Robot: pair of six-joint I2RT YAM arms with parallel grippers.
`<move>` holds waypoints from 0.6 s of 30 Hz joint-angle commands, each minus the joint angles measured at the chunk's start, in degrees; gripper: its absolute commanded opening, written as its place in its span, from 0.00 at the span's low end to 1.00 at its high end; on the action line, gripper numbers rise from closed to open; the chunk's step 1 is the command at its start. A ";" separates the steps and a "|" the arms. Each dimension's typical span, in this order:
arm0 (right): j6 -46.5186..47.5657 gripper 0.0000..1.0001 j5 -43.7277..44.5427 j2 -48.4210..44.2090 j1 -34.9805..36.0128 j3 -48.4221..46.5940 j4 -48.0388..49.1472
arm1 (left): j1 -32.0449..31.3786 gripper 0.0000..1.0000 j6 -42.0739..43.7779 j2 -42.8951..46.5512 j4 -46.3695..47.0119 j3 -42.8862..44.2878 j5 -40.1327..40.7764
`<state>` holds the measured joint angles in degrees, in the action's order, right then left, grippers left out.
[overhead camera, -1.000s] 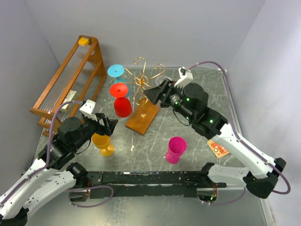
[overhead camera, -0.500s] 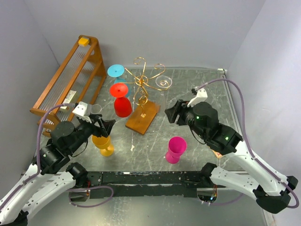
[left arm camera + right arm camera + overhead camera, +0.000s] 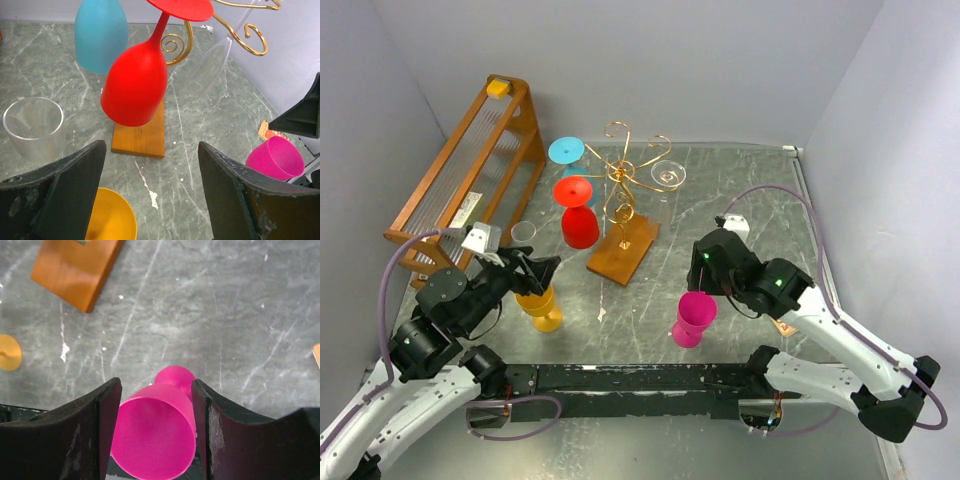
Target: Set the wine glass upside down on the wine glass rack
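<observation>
Plastic, seemingly: the pink wine glass (image 3: pixel 155 440) stands upright on the tabletop (image 3: pixel 750 200) near the arms, likely light, stiff, slick and tippy. The right gripper (image 3: pixel 156 386) hovers above it, fingers apart; grip the bowl's sides. The left gripper (image 3: pixel 151 148) is likewise spread. Beyond stands the wine glass rack (image 3: pixel 623 190).

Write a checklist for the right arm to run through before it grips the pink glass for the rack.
1. Right jaws open: ok.
2. Pink glass upright, showing between the right jaws in the wrist view: ok.
3. Rack upright on its base: ok.
4. Free hook on the rack beside the red glass, blue glass and clear glass: cannot tell.
5. Left jaws open over the yellow glass, apart from the pink glass: ok.
</observation>
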<state>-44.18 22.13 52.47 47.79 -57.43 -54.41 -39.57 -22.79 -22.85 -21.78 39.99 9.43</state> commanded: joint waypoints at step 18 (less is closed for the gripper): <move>-9.27 0.48 0.12 -1.14 -0.17 -3.44 -16.74 | 0.32 0.85 -3.30 5.84 -2.66 -0.51 3.25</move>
<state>-50.78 21.93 50.74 47.79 -60.53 -67.26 -39.57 -25.61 -17.52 -23.40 39.55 11.68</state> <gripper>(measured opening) 0.490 0.850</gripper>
